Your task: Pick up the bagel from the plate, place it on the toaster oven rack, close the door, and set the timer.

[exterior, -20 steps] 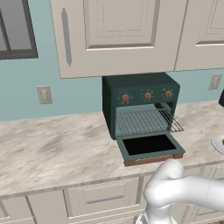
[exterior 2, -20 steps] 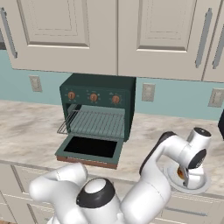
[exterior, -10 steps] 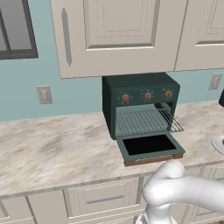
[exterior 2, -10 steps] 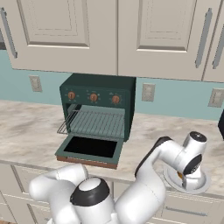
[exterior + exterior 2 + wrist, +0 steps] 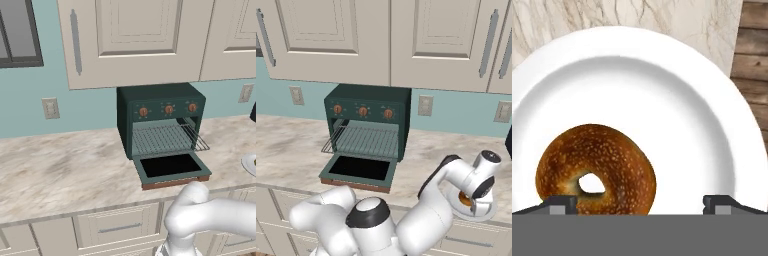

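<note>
- Right now my gripper (image 5: 639,202) hangs just above a white plate (image 5: 677,100), with its two dark fingertips (image 5: 559,204) showing at the bottom edge of the hand view, far apart, so the jaws stand wide and hold nothing.
- Lying flat on the plate is the bagel (image 5: 596,171), in the lower left of the hand view; it is golden brown, speckled with seeds, with a small hole showing white plate through it.
- My left fingertip sits at the bagel's lower left edge; I cannot tell whether it touches. The right fingertip stands over bare plate, well clear of the bagel.
- Marbled countertop (image 5: 612,15) runs along the top of the hand view, and brown wooden floorboards (image 5: 754,65) fill the upper right corner.
- From the right base view, my white arm bends over the plate (image 5: 476,215) at the lower right, near the counter's front edge, and a sliver of bagel (image 5: 465,200) shows beneath the wrist.
- A dark green toaster oven (image 5: 368,122) sits at the centre left of that view, against the blue wall.
- Its door (image 5: 358,172) lies folded down flat, and the wire rack (image 5: 368,141) is bare.
- Three copper knobs line the oven's front; the timer (image 5: 388,114) is the right-end one.
- From the left base view, the oven (image 5: 160,117) is at centre right and the plate's rim (image 5: 248,164) peeks in at the right edge.
</note>
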You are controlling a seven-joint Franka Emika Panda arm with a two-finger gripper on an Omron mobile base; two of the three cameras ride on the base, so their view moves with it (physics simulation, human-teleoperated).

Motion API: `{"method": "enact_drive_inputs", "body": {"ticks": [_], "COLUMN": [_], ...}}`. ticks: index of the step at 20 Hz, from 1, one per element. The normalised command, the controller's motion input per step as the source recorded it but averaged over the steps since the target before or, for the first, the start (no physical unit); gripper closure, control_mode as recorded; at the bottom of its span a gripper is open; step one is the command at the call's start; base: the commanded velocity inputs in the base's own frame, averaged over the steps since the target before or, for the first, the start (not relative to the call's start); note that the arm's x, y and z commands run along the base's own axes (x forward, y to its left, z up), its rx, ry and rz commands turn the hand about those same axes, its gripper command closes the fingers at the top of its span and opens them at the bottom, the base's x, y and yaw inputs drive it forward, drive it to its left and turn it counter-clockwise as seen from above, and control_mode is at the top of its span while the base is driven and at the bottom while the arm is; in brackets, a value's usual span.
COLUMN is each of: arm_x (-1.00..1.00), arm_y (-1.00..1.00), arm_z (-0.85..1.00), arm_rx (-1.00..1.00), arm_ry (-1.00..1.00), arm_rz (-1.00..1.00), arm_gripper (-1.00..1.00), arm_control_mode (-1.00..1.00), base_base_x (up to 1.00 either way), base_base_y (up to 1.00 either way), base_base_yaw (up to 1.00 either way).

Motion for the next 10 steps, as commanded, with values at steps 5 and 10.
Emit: {"method": "enact_drive_inputs", "body": {"ticks": [5,10], "arm_x": [0.18,0.05], "arm_y": [0.0,0.0], "arm_z": [0.0,-0.2], "arm_rx": [0.0,0.0], "arm_ry": [0.0,0.0], "arm_rz": [0.0,0.0], "arm_gripper": [-1.0,-1.0], "arm_control_mode": [-1.0,-1.0], "base_base_x": [0.0,0.0], "base_base_y": [0.0,0.0], "base_base_yaw": [0.0,0.0]}}
